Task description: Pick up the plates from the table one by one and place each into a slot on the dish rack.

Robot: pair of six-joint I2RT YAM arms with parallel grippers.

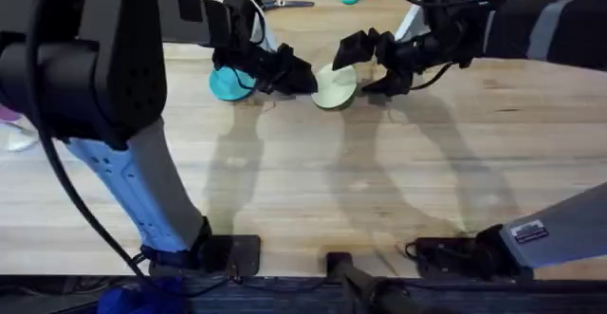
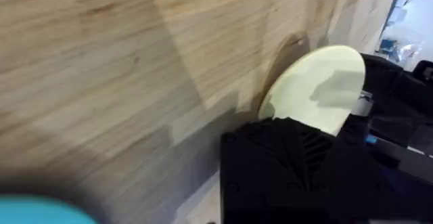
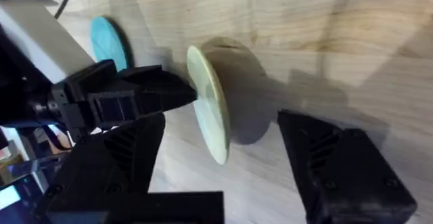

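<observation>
My two tools converge on the pale yellow plate, which I take as the landmark for everything below. The plate stands tilted on its edge on the bench, not flat; in the right wrist view it shows nearly edge-on, its faces turned toward the right tool's fingers, one on each side.

My left tool lies just beside the plate on the turquoise side. One finger tip meets the plate's rim. I judge the left tool closed on that rim, holding the plate upright, though the actual contact is partly hidden.

My right tool lies on the plate's opposite side. Its jaws stand wide apart, and the plate's edge sits between them, clear of both fingers. It grips nothing.

The turquoise plate lies beyond my left tool, away from the yellow plate, and partly covered by that arm.

Governing relation: the plate's disc plane runs along the line joining the two tools, so its thin edge points into the right tool's gap. Both tools are near; the right one is positioned to close across the faces. I judge this a hand-over or regrasp step, and the rack placement is not yet done.
</observation>
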